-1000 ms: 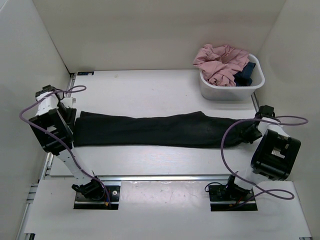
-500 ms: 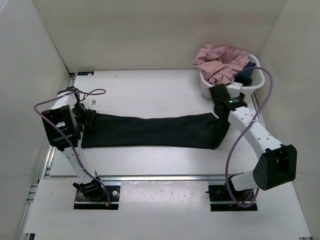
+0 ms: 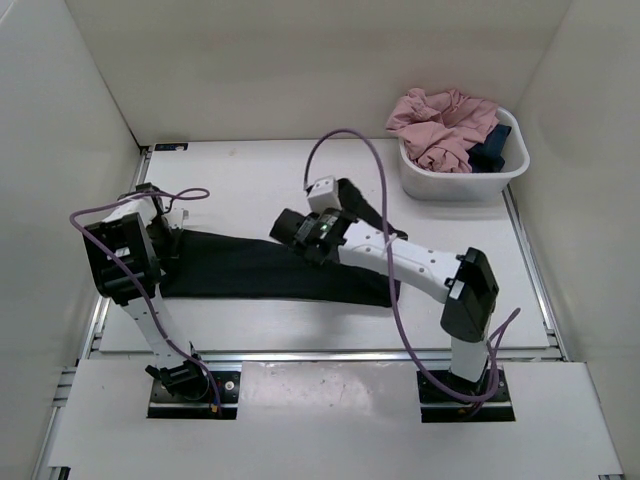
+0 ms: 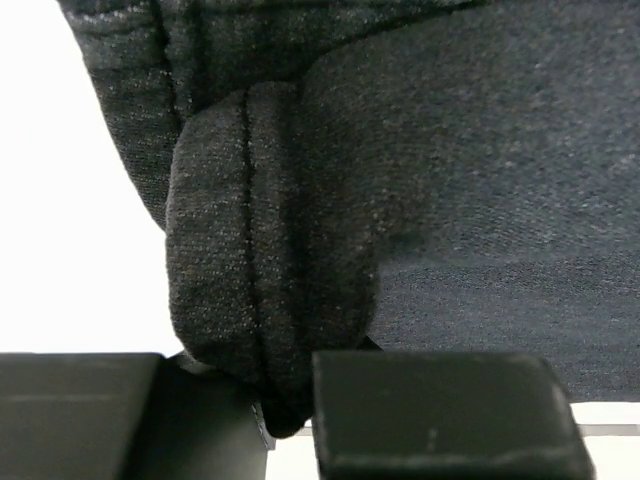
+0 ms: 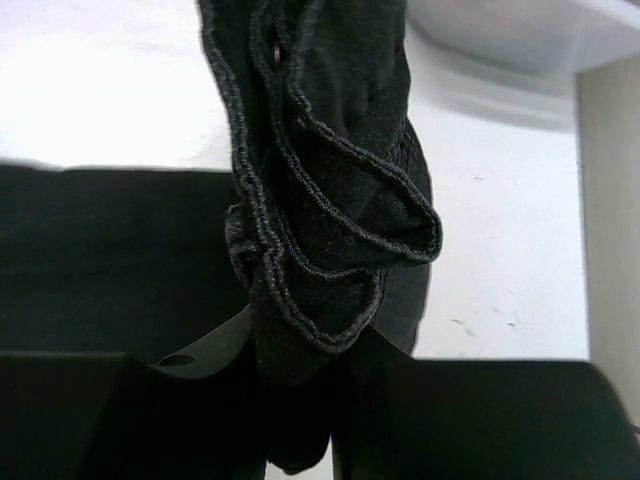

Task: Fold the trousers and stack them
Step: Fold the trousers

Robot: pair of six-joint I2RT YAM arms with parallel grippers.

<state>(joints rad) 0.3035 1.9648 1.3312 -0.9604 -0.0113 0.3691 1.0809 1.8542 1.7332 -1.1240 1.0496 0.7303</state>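
Observation:
The black trousers (image 3: 240,270) lie across the table, their right part doubled back toward the middle. My right arm reaches left over them, and my right gripper (image 3: 342,198) is shut on a bunched, stitched hem of the trousers (image 5: 320,200), held above the table; the right wrist view shows the gripper (image 5: 300,400) pinching that bunch. At the left end, my left gripper (image 3: 168,238) is shut on a thick seamed fold of the trousers (image 4: 450,200). In the left wrist view the fold is wedged between the left gripper's (image 4: 290,400) two dark fingers.
A white tub (image 3: 505,175) stands at the back right with a pink garment (image 3: 440,125) and a small dark blue garment (image 3: 492,150) in it. White walls close in the table on three sides. Purple cables loop above both arms.
My right arm has swung from the right side to the middle, carrying the trousers' right end over the lying part. My left gripper has closed on the left end.

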